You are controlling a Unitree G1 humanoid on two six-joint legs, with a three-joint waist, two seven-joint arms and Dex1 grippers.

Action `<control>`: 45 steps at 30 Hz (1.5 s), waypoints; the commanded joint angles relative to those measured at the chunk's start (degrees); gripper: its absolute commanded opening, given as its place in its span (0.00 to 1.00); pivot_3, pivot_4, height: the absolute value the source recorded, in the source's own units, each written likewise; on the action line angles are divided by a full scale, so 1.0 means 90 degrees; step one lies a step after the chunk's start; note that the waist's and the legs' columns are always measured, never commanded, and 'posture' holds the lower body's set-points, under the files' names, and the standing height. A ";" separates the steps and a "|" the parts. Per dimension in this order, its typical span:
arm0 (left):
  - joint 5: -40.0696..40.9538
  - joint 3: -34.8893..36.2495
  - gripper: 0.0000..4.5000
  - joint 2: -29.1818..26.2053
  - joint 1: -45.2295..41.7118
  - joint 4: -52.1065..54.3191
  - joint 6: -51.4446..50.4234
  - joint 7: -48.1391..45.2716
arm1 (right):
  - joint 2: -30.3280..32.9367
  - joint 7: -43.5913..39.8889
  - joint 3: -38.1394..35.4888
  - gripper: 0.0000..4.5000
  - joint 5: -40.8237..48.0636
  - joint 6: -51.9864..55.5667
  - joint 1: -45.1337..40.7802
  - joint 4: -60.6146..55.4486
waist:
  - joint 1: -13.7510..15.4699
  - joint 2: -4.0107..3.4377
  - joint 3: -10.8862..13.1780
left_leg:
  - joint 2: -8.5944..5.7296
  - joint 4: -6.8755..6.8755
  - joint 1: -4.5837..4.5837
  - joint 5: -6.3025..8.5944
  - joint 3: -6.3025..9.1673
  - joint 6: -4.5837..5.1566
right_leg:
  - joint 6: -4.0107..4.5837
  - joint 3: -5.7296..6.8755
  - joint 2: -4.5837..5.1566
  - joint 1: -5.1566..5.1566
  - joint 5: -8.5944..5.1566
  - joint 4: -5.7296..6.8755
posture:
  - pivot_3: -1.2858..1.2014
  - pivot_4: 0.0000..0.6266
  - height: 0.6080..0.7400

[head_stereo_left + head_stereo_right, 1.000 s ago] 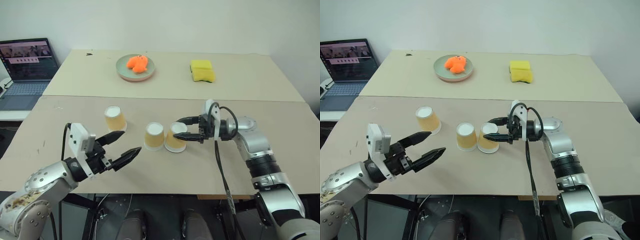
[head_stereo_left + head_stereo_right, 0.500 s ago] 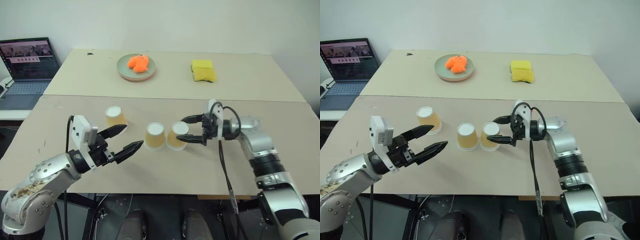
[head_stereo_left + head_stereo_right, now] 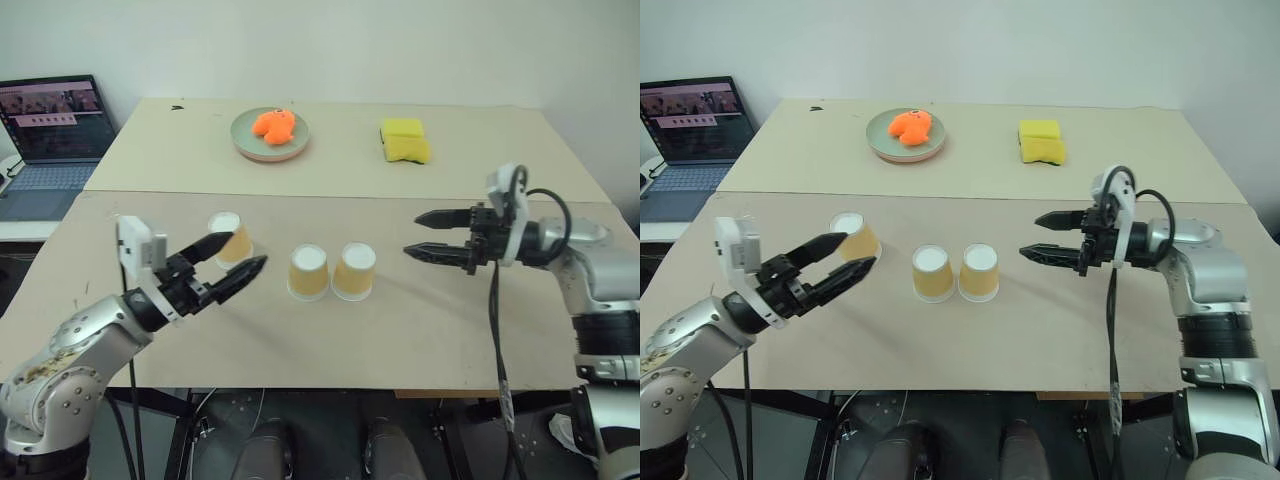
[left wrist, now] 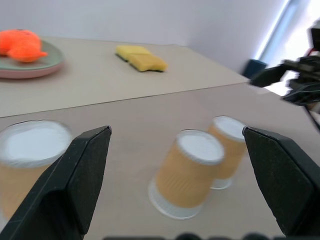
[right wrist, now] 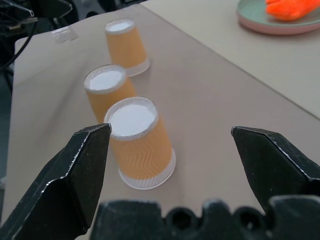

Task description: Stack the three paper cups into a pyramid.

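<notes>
While all three paper cups are standing upside down on the near table (image 3: 400,330), no pyramid is yet standing. Two cups, the middle cup (image 3: 309,272) and the right cup (image 3: 353,271), are sitting side by side near the table's centre, touching or nearly so. The left cup (image 3: 229,238) is standing apart, to their left and slightly farther away.

I am holding my left gripper (image 3: 228,266) just beside the left cup, on its near side, with the fingers spread wide and gripping nothing; in the left wrist view that cup (image 4: 31,161) is lying just behind one finger (image 4: 75,175), not between the two.

I am holding my right gripper (image 3: 428,235) to the right of the right cup, clear of it, with the fingers likewise spread wide and empty, pointing left toward the cups. In the right wrist view the right cup (image 5: 138,142) is showing in the gap between my fingers (image 5: 70,175), untouched.

On the far table a green plate (image 3: 246,146) is carrying an orange toy (image 3: 273,125), and a yellow sponge (image 3: 405,141) is lying to its right. A laptop (image 3: 50,140) is sitting open at far left.
</notes>
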State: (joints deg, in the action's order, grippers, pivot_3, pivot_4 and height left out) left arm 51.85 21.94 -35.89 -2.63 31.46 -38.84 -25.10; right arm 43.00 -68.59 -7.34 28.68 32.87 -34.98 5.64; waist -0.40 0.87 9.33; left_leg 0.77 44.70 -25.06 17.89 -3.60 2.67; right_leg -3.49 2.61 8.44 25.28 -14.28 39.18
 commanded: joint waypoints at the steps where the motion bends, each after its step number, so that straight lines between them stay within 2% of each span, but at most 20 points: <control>1: -0.0748 -0.0037 1.00 0.0088 -0.0193 -0.0202 0.0358 0.0474 | -0.0007 0.0500 -0.0492 0.99 0.0398 0.0227 0.0133 -0.0749 | 0.0016 0.0000 0.0000 | -0.0001 0.0000 0.0000 0.0001 0.0000 0.0002 | 0.0000 0.0000 0.0000 0.0000 0.0001 0.0000 | 0.52 0.24 0.49; 5: -0.1160 -0.0192 1.00 0.0202 -0.0516 -0.0496 0.0424 0.0690 | -0.0159 0.0885 -0.0534 0.99 0.0501 0.0277 0.0384 -0.1190 | 0.0060 0.0001 0.0000 | -0.0001 0.0000 0.0000 0.0011 0.0002 0.0020 | 0.0002 0.0004 0.0000 -0.0002 0.0004 0.0000 | 0.52 0.24 0.49; 16: -0.2017 -0.0727 1.00 0.0329 -0.1123 -0.1489 0.0803 0.0326 | -0.0270 0.1391 -0.0628 0.99 0.0761 0.0287 0.0489 -0.1579 | 0.0105 0.0002 0.0001 | -0.0003 0.0000 -0.0005 0.0000 -0.0002 0.0001 | 0.0001 0.0004 0.0000 0.0001 0.0004 -0.0007 | 0.52 0.24 0.49; 32: -0.2823 -0.1426 1.00 0.0796 -0.2056 -0.3047 0.1436 -0.0332 | -0.0141 0.1835 -0.0914 0.99 0.1029 0.0260 0.0848 -0.1955 | 0.0117 0.0006 0.0002 | -0.0004 0.0001 -0.0010 0.0008 -0.0002 0.0014 | -0.0001 0.0007 0.0000 0.0003 0.0005 -0.0007 | 0.52 0.24 0.49; 45: -0.3192 -0.1532 1.00 0.0856 -0.2465 -0.3521 0.1708 -0.0627 | -0.0164 0.1978 -0.0912 0.99 0.0946 0.0057 0.1010 -0.1887 | 0.0112 0.0007 0.0004 | -0.0004 0.0001 -0.0011 0.0009 -0.0003 0.0016 | -0.0002 0.0006 0.0000 0.0004 0.0006 -0.0008 | 0.52 0.24 0.49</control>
State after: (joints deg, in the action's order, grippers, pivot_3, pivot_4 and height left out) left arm 23.67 7.79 -28.01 -23.70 -0.84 -24.94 -30.22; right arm 40.94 -51.03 -13.49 36.81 35.08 -25.88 -10.05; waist 0.61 0.94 9.36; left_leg 0.73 44.71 -25.16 17.97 -3.63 2.82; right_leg -3.51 2.66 8.44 25.32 -14.22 39.11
